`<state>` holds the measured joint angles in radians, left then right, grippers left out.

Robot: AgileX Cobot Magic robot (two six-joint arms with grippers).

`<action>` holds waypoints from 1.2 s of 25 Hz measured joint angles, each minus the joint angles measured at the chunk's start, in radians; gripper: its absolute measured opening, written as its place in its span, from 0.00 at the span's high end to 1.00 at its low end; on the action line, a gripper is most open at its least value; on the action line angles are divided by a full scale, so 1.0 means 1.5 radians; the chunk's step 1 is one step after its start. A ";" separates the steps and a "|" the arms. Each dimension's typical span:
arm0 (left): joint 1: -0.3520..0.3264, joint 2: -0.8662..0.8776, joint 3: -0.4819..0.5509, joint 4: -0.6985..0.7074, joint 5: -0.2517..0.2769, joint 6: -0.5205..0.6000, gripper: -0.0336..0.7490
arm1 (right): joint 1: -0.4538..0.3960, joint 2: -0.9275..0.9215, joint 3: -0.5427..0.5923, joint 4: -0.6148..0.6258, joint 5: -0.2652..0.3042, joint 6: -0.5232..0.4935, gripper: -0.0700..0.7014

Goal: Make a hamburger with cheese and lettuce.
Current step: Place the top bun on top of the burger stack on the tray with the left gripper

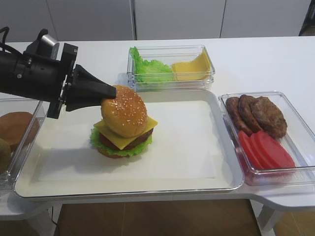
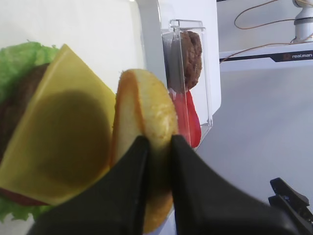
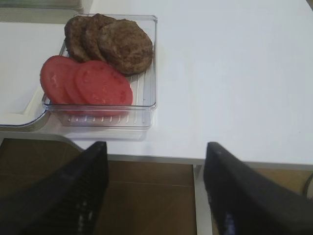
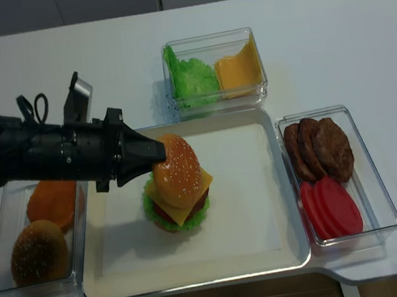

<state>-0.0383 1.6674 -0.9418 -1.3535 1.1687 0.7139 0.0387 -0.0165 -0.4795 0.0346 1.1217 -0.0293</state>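
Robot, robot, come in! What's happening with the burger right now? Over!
Left gripper shut on sesame bun top, tilted over the cheese. Right gripper open, parked off-table. Nothing in the way.

1. The hamburger [image 1: 124, 137] sits on the white tray [image 1: 197, 162], left of centre.
2. The cheese [image 1: 129, 133], a square yellow slice, tops the patty.
3. The lettuce [image 1: 106, 146] frills out beneath the patty.
4. A sesame bun top [image 1: 125, 117] leans tilted on the cheese.

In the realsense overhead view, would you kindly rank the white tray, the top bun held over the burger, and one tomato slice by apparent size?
1. White tray, by far the largest.
2. Top bun, gripped at its edge by the left end effector.
3. Tomato slice, though the slices overlap, so this gap is less certain.
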 joint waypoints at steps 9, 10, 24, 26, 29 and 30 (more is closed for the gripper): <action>0.000 0.000 0.000 0.009 0.000 0.002 0.84 | 0.000 0.000 0.000 0.000 0.000 0.000 0.31; 0.000 0.000 0.000 0.009 0.000 0.002 0.83 | 0.000 0.000 0.000 0.000 0.000 0.000 0.31; 0.000 0.000 0.000 0.027 0.000 0.002 0.71 | 0.001 0.000 0.000 -0.001 0.000 0.000 0.31; 0.000 0.000 0.000 0.027 0.000 0.002 0.69 | 0.001 0.000 0.000 -0.001 0.000 0.000 0.31; 0.000 0.000 0.000 0.028 0.000 0.002 0.67 | 0.001 0.000 0.000 -0.001 0.000 0.000 0.31; 0.000 0.000 0.000 0.028 0.000 0.002 0.67 | 0.001 0.000 0.000 -0.001 0.000 0.000 0.31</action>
<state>-0.0383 1.6674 -0.9418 -1.3112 1.1687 0.7164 0.0398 -0.0165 -0.4795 0.0325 1.1217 -0.0293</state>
